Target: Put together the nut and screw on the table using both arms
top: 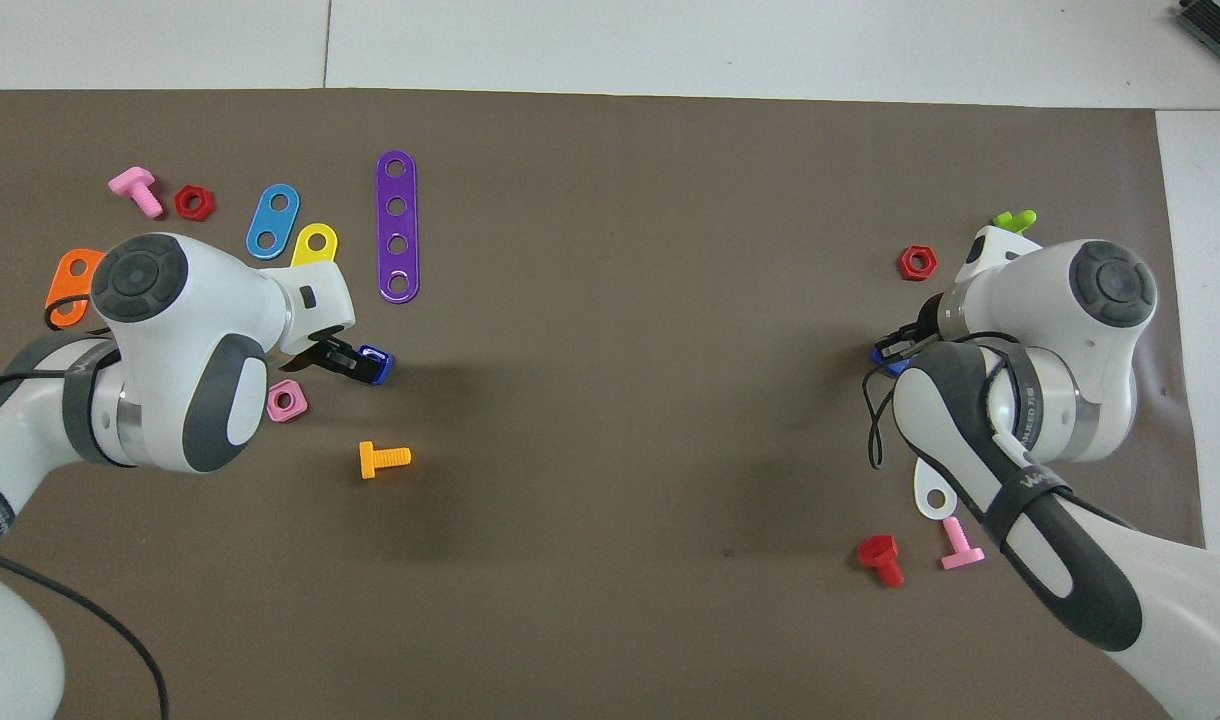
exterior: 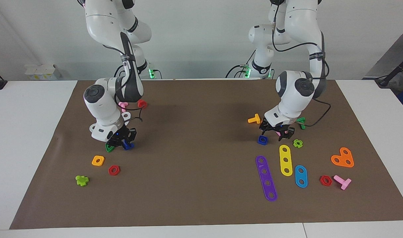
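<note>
The white counter [exterior: 29, 132] has a big brown mat [exterior: 195, 165] on it. Two white arms reach down to the mat. The right arm [exterior: 99, 102] has a dark strap [top: 1030, 490] with white letters that I cannot read. The right hand [exterior: 122, 140] is down low near the right arm's edge of the mat, and its fingers pinch the screw [exterior: 128, 145]. The left hand [exterior: 276, 131] hangs low with its fingers apart, just beside the nut [exterior: 262, 140]. The nut lies flat on the mat toward the left arm's edge.
</note>
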Controlling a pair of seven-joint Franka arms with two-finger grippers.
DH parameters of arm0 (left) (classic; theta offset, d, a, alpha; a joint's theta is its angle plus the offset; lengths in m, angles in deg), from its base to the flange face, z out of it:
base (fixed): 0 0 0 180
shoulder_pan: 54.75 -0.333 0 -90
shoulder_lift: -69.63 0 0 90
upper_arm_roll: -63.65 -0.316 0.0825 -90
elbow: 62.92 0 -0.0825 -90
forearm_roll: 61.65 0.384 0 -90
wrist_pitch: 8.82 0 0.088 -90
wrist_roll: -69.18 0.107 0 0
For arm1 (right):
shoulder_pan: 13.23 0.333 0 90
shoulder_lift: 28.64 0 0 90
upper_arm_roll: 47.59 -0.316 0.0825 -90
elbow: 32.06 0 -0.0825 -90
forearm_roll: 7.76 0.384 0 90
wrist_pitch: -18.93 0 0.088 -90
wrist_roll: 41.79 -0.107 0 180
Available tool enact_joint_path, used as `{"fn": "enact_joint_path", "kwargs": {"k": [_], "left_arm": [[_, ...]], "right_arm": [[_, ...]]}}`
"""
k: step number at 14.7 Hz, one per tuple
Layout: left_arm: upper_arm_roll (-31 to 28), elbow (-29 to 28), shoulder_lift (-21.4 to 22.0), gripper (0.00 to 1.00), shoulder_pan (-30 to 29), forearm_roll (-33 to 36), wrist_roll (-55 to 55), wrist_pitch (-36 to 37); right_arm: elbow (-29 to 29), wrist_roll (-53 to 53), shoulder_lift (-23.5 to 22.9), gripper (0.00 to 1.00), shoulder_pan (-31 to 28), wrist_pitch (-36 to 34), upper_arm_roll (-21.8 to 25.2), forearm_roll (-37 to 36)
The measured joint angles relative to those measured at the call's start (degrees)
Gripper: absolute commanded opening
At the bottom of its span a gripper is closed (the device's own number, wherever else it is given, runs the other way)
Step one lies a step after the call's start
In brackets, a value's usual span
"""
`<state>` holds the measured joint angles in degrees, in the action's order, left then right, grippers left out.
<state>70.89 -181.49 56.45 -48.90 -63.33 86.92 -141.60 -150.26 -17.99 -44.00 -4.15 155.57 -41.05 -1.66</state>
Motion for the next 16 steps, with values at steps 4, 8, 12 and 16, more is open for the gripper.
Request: {"fn": "enact_joint_path", "kwargs": {"k": [4, 8, 12, 16], "left_arm": [[0.1, -0.3, -1.7, 0.81, 2.2, 0.0, 0.0, -2.3], [-0.1, -1.2, -2.1, 0.80, 2.4, 0.0, 0.3, -4.1], [-0.5, -1.4, -2.1, 0.75, 2.3, 0.0, 1.4, -4.7], [-0.6, -2.0, -2.4, 0.69, 2.3, 0.0, 2.3, -4.7]], "right_arm": [[1.3, -2.8, 0.9, 0.00, -0.8, -0.1, 0.0, 1.0], [9.0, -9.3, 4.1, 0.00, 0.1, -10.2, -0.1, 1.1], [7.1, -9.6, 5.0, 0.55, 0.0, -10.8, -0.1, 1.1], [-0.4, -9.3, 4.8, 0.55, 0.0, -4.0, -0.1, 1.1]]}}
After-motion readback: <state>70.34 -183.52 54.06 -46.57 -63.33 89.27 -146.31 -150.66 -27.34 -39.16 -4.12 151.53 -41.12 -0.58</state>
